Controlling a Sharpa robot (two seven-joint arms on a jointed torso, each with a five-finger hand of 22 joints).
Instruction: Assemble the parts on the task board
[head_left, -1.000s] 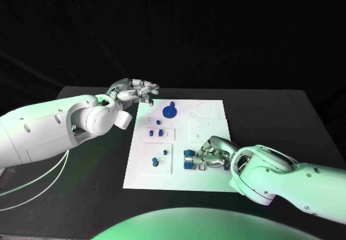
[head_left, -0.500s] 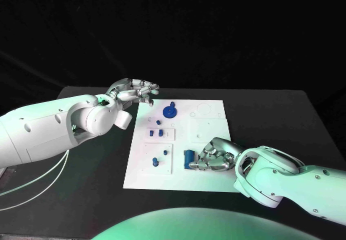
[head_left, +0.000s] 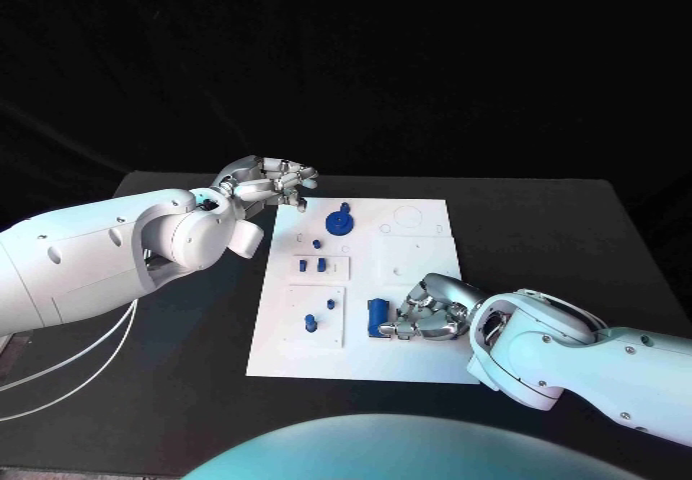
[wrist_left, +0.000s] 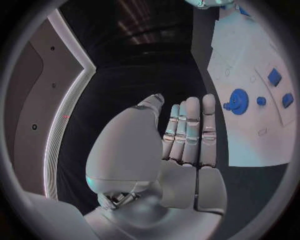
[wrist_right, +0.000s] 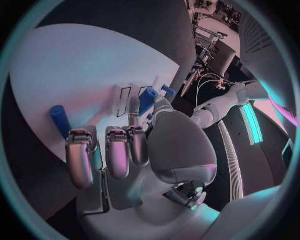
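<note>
Your left hand (head_left: 268, 181) hovers off the far left corner of the task board (head_left: 418, 362), fingers (wrist_left: 190, 131) straight, close together, holding nothing. The blue gear (head_left: 339, 222) sits near it on the board. Your right hand (head_left: 427, 308) hovers over the board's near right, fingers at a blue block (head_left: 378, 316); you cannot tell whether they grip it.
</note>
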